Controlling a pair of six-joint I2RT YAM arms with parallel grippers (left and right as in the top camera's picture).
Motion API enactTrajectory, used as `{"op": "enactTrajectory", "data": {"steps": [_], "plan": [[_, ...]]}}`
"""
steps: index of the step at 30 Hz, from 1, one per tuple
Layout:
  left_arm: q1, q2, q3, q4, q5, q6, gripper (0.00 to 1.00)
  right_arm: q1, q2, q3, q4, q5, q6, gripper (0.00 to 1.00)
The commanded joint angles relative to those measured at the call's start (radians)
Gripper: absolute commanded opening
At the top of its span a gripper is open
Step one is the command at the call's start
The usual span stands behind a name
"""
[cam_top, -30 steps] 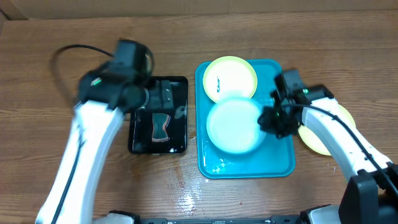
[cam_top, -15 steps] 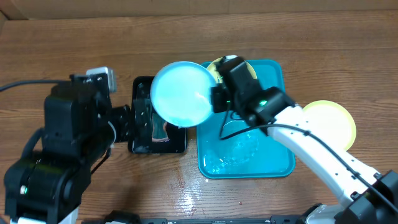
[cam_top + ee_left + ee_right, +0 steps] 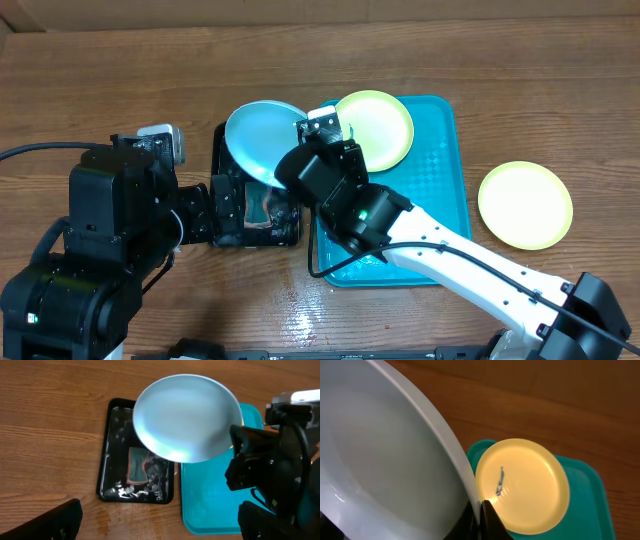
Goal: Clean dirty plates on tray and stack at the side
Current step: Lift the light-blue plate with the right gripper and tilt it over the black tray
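Pinching the pale-blue plate (image 3: 258,140) by its rim, the right gripper (image 3: 479,508) is clamped on; looks light, stiff, probably slick.

The right arm (image 3: 450,262) stretches across toward the left. The right gripper (image 3: 481,519) has its jaws clamped on the rim of a pale-blue plate (image 3: 258,135). The left gripper (image 3: 222,205) points rightward, jaws spread wide.

No readable text, label or number shows on the pale-blue round plate (image 3: 258,140), turquoise plastic rectangular tray (image 3: 442,215) or black rectangular tray (image 3: 106,462).
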Motion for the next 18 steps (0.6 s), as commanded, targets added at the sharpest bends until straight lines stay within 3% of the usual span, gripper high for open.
{"op": "enactTrajectory", "data": {"steps": [1,18], "plan": [[0.004,0.0,0.011,0.0,-0.01,0.023,1.0,0.038,-0.007,0.02,0.008,0.161,0.004,0.04],[0.004,0.0,0.011,0.0,-0.01,0.023,1.0,0.19,-0.007,0.02,0.003,0.422,-0.008,0.04]]}}
